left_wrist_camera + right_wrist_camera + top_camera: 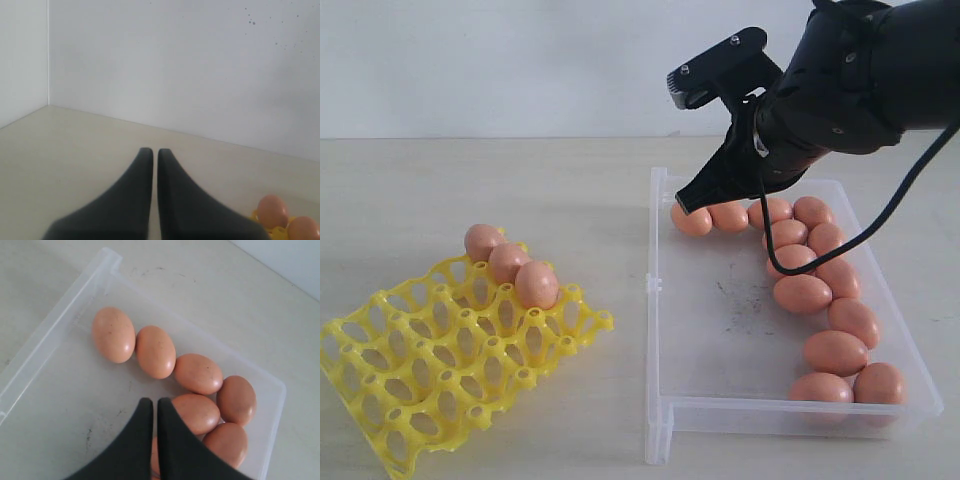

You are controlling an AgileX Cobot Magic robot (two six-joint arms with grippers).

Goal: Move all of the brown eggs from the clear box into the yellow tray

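Brown, perhaps speckled eggs (802,294); yellow tray (582,322)

Exterior angled down over table (470,180), right wrist close above clear box (60,405), left wrist facing wall (175,65)

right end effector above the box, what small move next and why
Probably open it: the right end effector is shut and empty above the eggs in the box, so it cannot take one yet.

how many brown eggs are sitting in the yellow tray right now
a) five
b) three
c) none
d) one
b: three brown eggs stand in a row along the far edge of the yellow tray, while all the others lie in the clear box.
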